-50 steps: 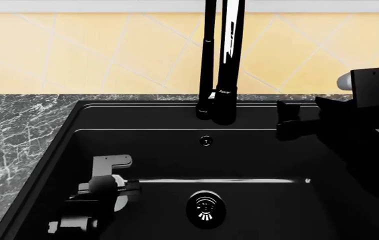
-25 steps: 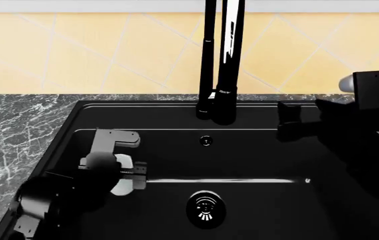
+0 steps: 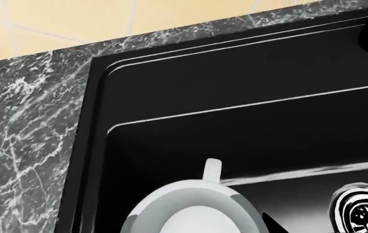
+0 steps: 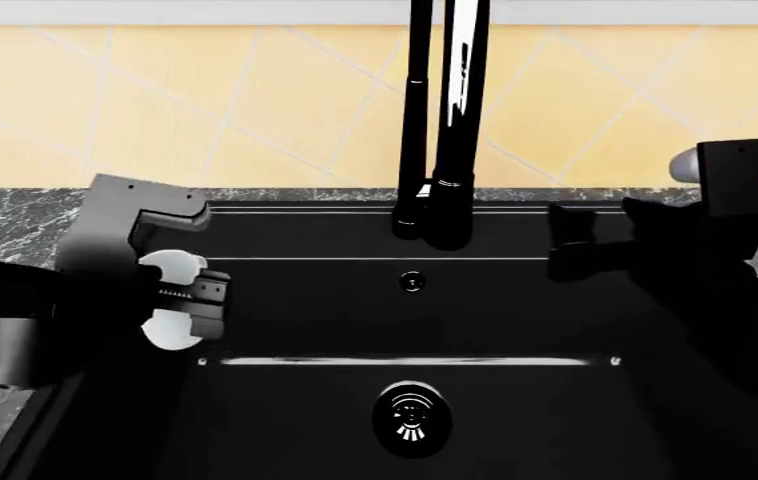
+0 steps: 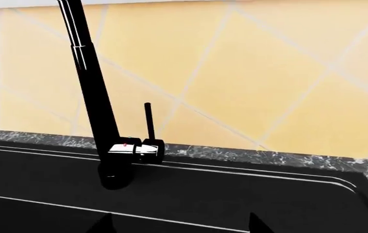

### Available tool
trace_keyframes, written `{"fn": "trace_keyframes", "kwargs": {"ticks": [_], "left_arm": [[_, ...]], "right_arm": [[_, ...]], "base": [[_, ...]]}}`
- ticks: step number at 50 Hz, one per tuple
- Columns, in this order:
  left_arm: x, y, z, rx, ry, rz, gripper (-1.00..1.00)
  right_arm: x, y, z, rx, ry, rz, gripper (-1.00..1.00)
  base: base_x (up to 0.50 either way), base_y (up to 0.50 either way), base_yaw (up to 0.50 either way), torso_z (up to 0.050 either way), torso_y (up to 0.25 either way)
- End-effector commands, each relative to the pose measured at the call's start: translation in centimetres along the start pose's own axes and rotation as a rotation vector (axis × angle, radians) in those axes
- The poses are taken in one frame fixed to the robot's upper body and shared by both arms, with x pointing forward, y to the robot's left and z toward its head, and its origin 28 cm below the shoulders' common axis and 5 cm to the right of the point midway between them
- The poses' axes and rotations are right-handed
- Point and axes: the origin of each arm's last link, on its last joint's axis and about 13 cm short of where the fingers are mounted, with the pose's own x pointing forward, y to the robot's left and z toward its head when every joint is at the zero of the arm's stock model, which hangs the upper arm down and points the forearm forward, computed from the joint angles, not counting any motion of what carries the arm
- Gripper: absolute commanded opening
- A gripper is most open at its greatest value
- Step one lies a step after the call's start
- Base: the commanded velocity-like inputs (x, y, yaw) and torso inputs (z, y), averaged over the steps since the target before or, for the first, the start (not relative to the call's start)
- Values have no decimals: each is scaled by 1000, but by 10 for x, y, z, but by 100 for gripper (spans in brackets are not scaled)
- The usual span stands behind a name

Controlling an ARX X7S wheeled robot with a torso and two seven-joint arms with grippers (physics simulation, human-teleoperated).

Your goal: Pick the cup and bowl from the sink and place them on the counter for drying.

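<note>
The cup [image 3: 197,218] is a small white round vessel, seen from its open end in the left wrist view. My left gripper [image 3: 192,229] is shut on it, with one black fingertip [image 3: 269,225] showing beside its wall. From the head camera the cup [image 4: 172,268] shows as white patches above and below the left gripper [image 4: 192,300]. It hangs lifted over the left wall of the black sink [image 4: 513,300], next to the marble counter [image 4: 32,230]. My right gripper [image 4: 573,245] hovers open over the sink's back right with nothing in it. The bowl is out of view.
The tall black faucet [image 4: 453,120] rises from the sink's back rim, and its lever [image 5: 148,131] is close ahead of the right gripper [image 5: 178,225]. A round drain [image 4: 411,418] sits in the sink floor. Yellow tiled wall [image 4: 219,100] runs behind the counter [image 3: 28,121].
My left gripper has risen from low in the sink and moved left and back toward the counter, carrying the cup. The right arm has barely moved.
</note>
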Motion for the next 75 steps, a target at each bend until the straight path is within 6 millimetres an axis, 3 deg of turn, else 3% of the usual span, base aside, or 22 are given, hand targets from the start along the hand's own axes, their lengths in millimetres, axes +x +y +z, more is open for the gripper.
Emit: {"fn": "trace_keyframes", "kwargs": {"ticks": [1, 7, 17, 20, 35, 75], "left_arm": [[-44, 38, 27, -24, -23, 129, -100], [-63, 62, 38, -57, 8, 232, -100], [-71, 89, 29, -180, 48, 353, -100], [-74, 104, 22, -201, 71, 418, -100], [-73, 134, -19, -250, 185, 559, -100], [-47, 138, -69, -319, 297, 485, -100]], "right_arm": [[5, 2, -4, 17, 16, 26, 100], [5, 5, 0, 9, 19, 40, 100], [4, 5, -2, 4, 31, 47, 100], [2, 5, -2, 6, 33, 44, 100], [1, 5, -2, 26, 43, 45, 100], [9, 12, -8, 31, 73, 70, 100]], "base": [[0, 0, 0, 0, 0], [0, 0, 0, 0, 0], [0, 0, 0, 0, 0], [0, 0, 0, 0, 0], [0, 0, 0, 0, 0], [0, 0, 0, 0, 0]]}}
